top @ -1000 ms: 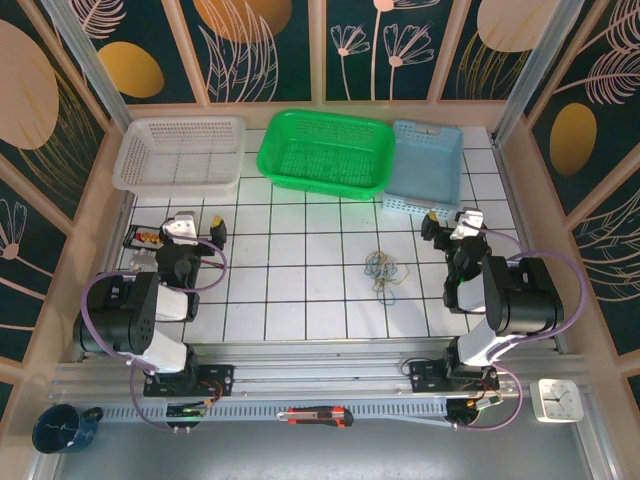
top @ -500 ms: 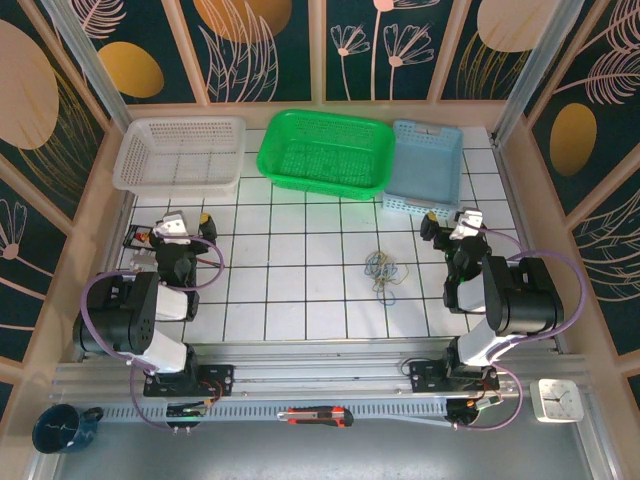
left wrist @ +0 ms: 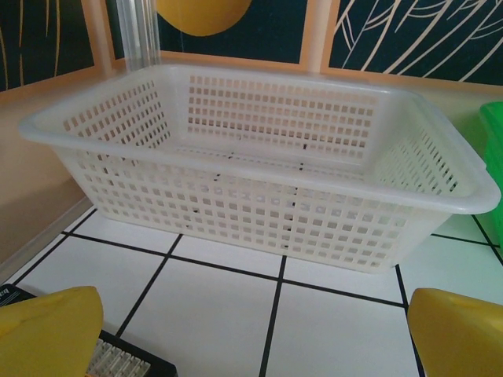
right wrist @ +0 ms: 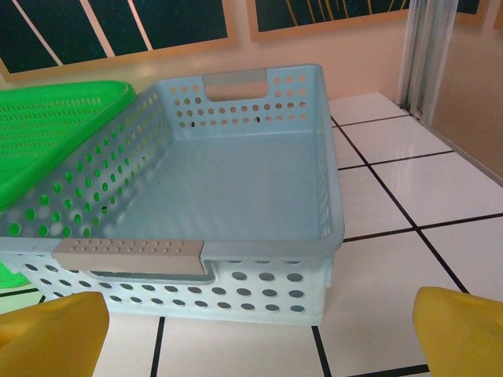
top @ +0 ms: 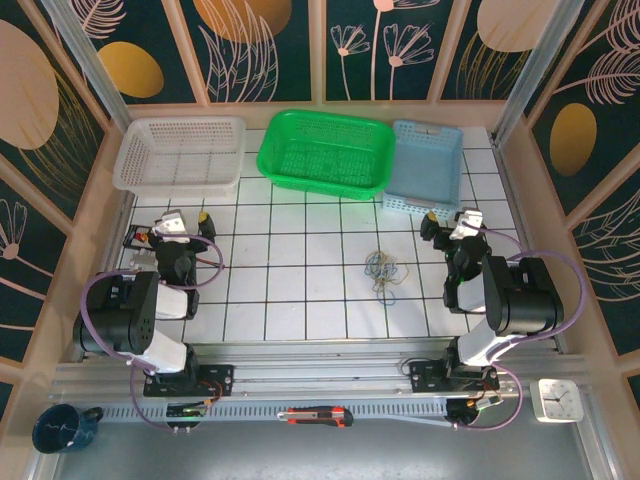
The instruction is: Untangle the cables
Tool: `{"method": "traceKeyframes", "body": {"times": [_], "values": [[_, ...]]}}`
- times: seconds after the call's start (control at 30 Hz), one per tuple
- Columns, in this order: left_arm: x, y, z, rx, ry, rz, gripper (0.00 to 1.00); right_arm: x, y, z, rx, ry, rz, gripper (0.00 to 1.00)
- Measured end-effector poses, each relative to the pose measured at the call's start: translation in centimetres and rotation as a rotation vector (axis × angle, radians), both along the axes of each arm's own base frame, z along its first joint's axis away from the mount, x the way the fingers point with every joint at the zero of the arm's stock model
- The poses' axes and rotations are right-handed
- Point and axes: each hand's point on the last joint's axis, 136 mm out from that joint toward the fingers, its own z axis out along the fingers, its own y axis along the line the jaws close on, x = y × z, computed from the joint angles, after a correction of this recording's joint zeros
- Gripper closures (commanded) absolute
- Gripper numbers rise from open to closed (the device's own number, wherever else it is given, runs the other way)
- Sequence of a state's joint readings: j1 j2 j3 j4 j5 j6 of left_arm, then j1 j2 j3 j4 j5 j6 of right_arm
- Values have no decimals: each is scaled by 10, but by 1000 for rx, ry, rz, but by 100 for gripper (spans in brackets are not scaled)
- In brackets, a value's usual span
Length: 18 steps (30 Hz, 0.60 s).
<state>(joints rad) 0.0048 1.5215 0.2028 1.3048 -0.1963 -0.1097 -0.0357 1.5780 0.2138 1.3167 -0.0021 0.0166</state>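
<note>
Tiled table carries the cables, knotted between the grippers and nearer the right gripper. It and the left gripper gape empty, likely parked before starting.

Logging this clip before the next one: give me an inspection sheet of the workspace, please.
Surface: white tiled table.
Job's things: cable tangle, one small heap between the arms, nearer the right, untouched.
Clutter: white basket, green basket, blue basket along the far edge; box cutter, mug, clock by the near rail.
Grippers: left gripper open, facing the white basket; right gripper open, facing the blue basket.
Cables: purple arm cables looped at each arm.
Surroundings: leaf-patterned wall panels.
</note>
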Motion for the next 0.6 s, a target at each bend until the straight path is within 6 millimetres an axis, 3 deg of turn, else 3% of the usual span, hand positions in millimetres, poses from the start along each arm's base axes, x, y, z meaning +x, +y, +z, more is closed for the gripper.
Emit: {"method": "traceKeyframes", "body": {"times": [0.13, 0.2, 0.43, 0.6], "values": [[-2, 3, 2, -5, 1, 21, 1, -2, -1, 7, -1, -4, -6, 1], [-4, 7, 8, -11, -4, 41, 1, -5, -1, 24, -3, -37, -14, 1], [-11, 16, 52, -35, -93, 97, 1, -2, -8, 92, 121, -94, -73, 1], [-11, 12, 91, -91, -152, 77, 1, -4, -18, 120, 359, -85, -145, 1]]}}
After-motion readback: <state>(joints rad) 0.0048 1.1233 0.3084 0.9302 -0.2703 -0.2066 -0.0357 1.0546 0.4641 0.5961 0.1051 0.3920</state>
